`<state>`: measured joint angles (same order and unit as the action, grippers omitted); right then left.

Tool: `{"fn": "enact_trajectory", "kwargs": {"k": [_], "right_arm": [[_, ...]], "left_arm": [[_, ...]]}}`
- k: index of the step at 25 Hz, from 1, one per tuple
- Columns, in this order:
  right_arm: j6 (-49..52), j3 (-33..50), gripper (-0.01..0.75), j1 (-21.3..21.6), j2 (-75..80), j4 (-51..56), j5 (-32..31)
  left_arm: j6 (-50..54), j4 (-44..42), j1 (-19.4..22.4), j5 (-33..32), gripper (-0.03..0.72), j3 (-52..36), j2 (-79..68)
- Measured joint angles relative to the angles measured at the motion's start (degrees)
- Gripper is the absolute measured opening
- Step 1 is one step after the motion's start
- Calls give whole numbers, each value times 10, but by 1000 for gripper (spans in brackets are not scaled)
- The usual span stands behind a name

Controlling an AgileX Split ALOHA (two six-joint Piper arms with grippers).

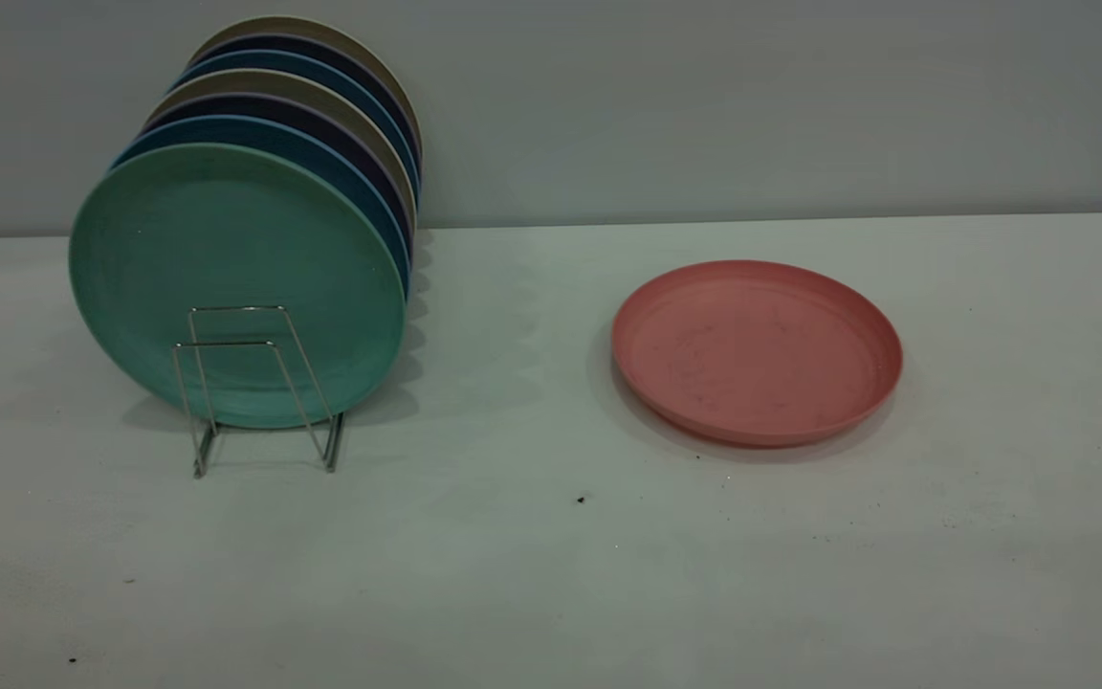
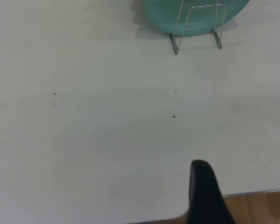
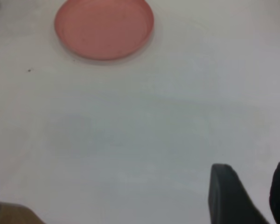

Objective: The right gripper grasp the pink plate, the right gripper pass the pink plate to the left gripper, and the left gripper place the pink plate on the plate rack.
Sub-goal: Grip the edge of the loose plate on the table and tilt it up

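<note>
Round salmon-pink plastic plate (image 1: 757, 350) flat at three o'clock of the silver wire rack (image 1: 259, 388); right claw (image 3: 252, 196) spread, left claw (image 2: 203, 193) half cut off, can't tell.

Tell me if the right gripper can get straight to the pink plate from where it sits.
Probably yes. The right gripper hangs back near the table edge, fingers apart, and only bare table lies between it and the pink plate, which lies flat with nothing on it.

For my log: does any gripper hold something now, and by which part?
Nothing is held. The pink plate lies flat on the table; the right gripper is open, far from it.
</note>
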<state>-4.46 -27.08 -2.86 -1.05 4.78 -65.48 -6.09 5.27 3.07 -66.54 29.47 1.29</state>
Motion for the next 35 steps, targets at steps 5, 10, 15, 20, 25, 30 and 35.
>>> {"fn": "enact_trajectory", "kwargs": {"k": [5, 10, 15, 20, 25, 30, 35], "right_arm": [[0, 0, 239, 0, 0, 0, 0], [0, 0, 239, 0, 0, 0, 0], [0, 0, 239, 0, 0, 0, 0], [0, 0, 239, 0, 0, 0, 0], [0, 0, 239, 0, 0, 0, 0], [0, 0, 239, 0, 0, 0, 0], [0, 0, 239, 0, 0, -1, 0]], "left_arm": [[0, 0, 0, 0, 470, 0, 0], [0, 0, 0, 0, 470, 0, 0], [0, 0, 0, 0, 470, 0, 0], [0, 0, 0, 0, 470, 0, 0], [0, 0, 0, 0, 470, 0, 0], [0, 0, 0, 0, 470, 0, 0], [0, 0, 0, 17, 470, 0, 0]]}}
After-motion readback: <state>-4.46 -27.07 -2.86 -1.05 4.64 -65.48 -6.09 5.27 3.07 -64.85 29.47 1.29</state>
